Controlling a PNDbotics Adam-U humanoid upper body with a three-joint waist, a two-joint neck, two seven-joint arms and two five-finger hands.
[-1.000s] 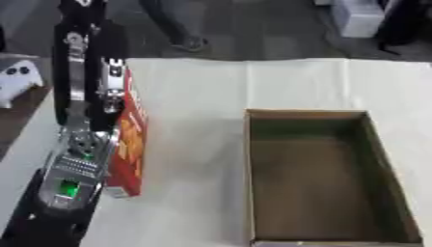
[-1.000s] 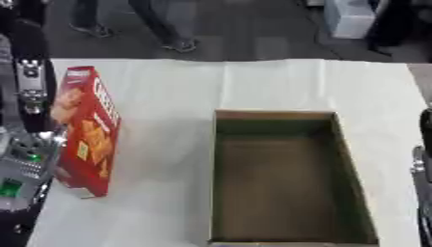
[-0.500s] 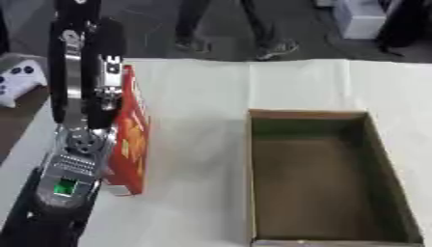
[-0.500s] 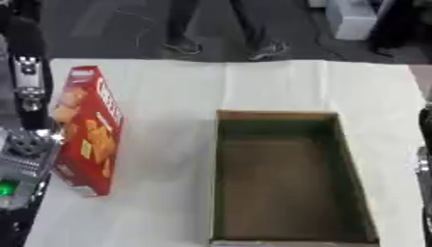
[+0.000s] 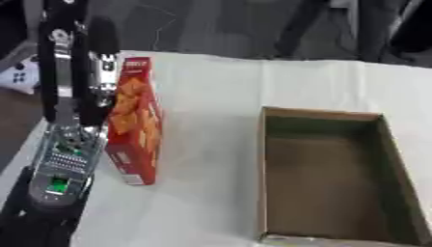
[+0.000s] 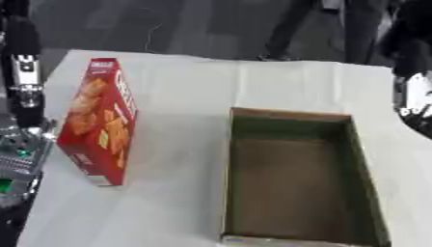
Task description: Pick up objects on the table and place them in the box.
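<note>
Cracker box (image 6: 100, 123): standing on edge on the table (image 6: 185, 91), left of the box (image 6: 289, 179), well apart from it.
Left hand (image 5: 80, 77): I am at the left edge, clear of the cracker box, with my jaws wide open.
Box: lying open and empty, awaiting 1 item.
Right hand (image 6: 413, 91): I am moving at the right edge.
</note>
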